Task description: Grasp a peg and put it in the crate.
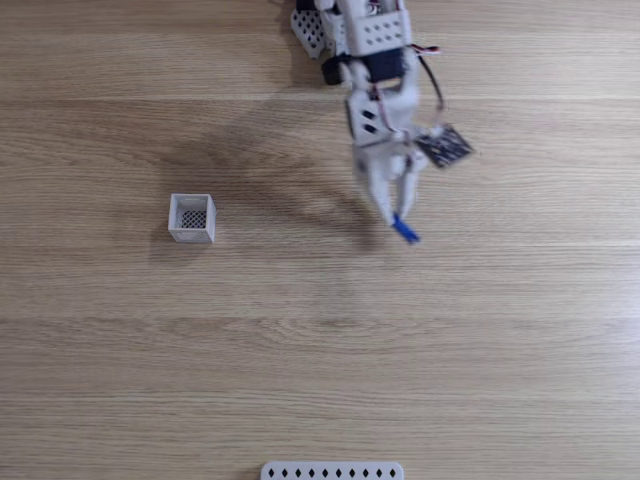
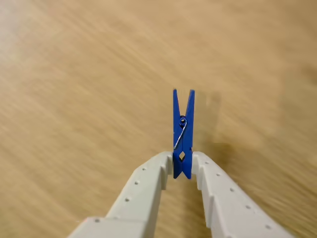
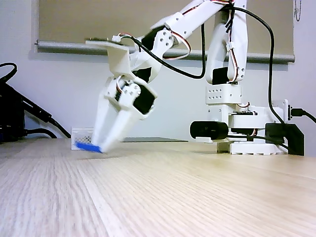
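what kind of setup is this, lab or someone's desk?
Likely a hobby or office desk, not a fitted lab: a wood-grain tabletop, a plain wall with a roller blind, loose cables. On it, one small arm whose gripper holds a blue peg, and a white crate.

A flat white strip with diamond holes is lying at the bottom edge of the wooden table — black cables are hanging far behind.
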